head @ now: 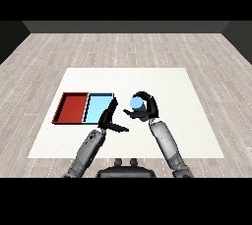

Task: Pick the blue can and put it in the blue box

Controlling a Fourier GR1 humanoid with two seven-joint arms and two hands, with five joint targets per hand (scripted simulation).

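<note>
The right hand has its fingers and thumb curled round the blue can, which shows as a pale blue rounded shape inside the curl, and holds it to the right of both trays and not over either one. Whether the can is clear of the white table or touching it cannot be told from this view. The wrap-round hold suits a cylindrical body, since it bears on the can from opposite sides and keeps it upright for carrying. The light blue tray, the box named in the task, lies on the table with the red tray touching its left side; both show bare floors. The can is near the light blue tray's right edge but outside it, so I judge the pick done or nearly done and the placing not yet done. The left hand holds nothing: its fingers are straight, pointing up across the light blue tray's right edge, with the thumb stuck out toward the right. Its position, between the can and the tray, is a concern: a leftward carry would pass close to those fingers, and contact could tip the can. The next move appears to call for bringing the can over the tray wall and lowering it inside.
</note>
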